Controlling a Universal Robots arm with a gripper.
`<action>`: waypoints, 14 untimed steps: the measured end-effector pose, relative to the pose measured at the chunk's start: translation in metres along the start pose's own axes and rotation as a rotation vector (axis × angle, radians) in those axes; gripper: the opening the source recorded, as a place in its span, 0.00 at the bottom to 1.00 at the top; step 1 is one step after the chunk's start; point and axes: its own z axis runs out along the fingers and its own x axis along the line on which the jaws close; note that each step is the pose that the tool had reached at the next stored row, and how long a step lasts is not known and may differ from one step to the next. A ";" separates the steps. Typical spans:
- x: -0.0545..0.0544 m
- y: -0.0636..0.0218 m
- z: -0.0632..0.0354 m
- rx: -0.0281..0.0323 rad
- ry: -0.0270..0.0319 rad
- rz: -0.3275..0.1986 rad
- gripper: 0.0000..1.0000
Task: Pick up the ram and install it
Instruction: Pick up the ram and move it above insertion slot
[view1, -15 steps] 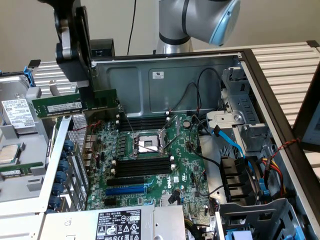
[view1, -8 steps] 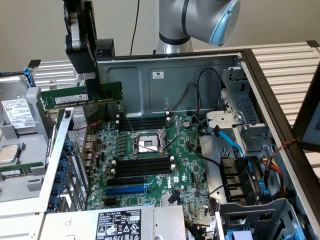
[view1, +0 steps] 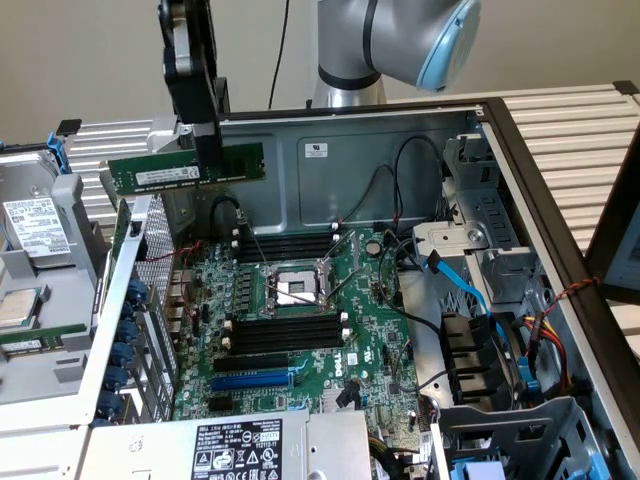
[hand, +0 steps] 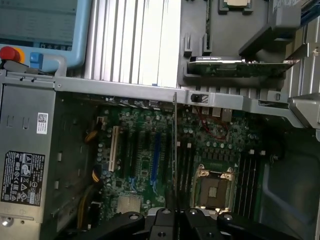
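The black gripper (view1: 208, 172) clamps the long thin green ram stick (view1: 150, 175), seemingly level, at ten o'clock above the green motherboard (view1: 370, 300).

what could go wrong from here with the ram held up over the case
1. The hand pinches the ram by a narrow strip, high above the motherboard; it could pivot or slip.
2. The exposed cpu socket sits between the black memory slots; a misaligned descent could hit it.
3. A black cable hangs by the upper slots and might snag.
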 end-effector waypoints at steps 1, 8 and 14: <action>-0.001 -0.0045 0.0003 -0.0001 0.0000 0.000 0.12; -0.003 -0.0363 0.0029 -0.0001 0.0001 0.000 0.12; -0.018 -0.0495 0.0052 -0.0002 0.0011 0.001 0.12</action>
